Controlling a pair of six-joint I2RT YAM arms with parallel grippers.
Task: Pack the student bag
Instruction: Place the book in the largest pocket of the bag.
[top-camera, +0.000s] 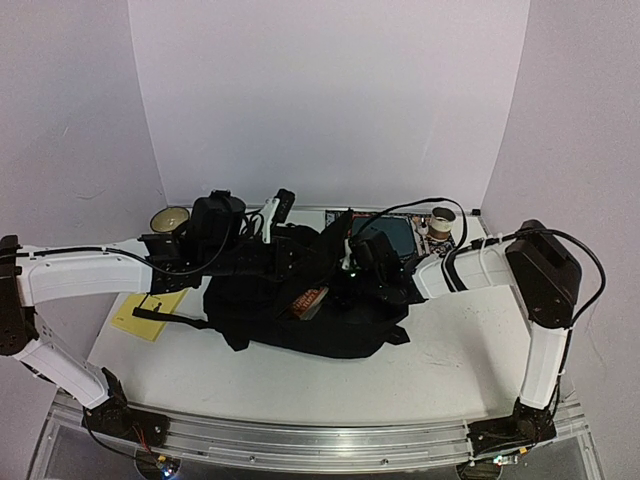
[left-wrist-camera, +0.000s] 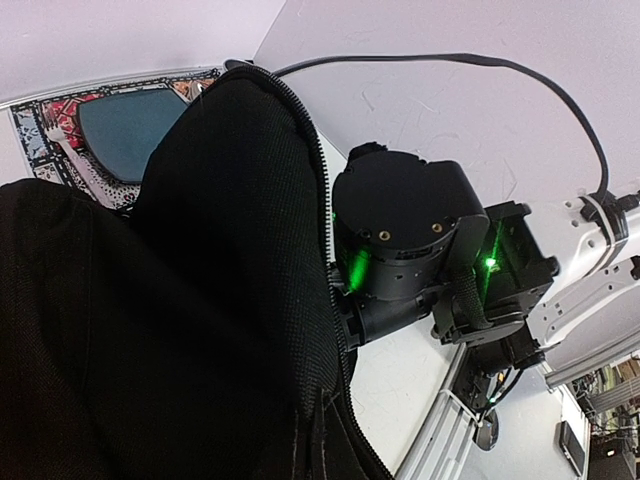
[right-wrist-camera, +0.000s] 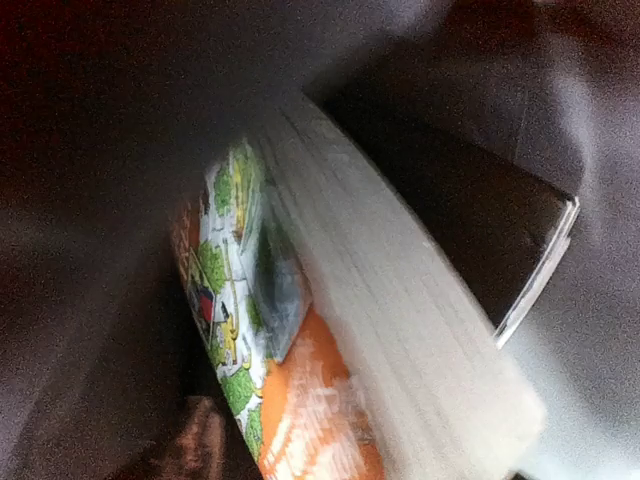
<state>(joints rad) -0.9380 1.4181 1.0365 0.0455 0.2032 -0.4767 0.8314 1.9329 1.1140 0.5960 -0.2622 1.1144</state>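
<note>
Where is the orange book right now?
Top view: the orange book lies in the opening of the black backpack at table centre, just left of the right arm. The right wrist view shows it surrounded by dark fabric.

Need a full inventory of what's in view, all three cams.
student bag: 1, black, table centre, mouth open
illustrated book: 1, orange-green, inside bag
dark flat item: 1, black, beside that book
teal book: 1, behind bag
pad: 1, yellow, left of bag
small round items: 2, tan far left, brown-white far right
table: 1, white
left gripper: 1, shut on bag edge
right gripper: 1, in bag mouth, fingers hidden
</note>
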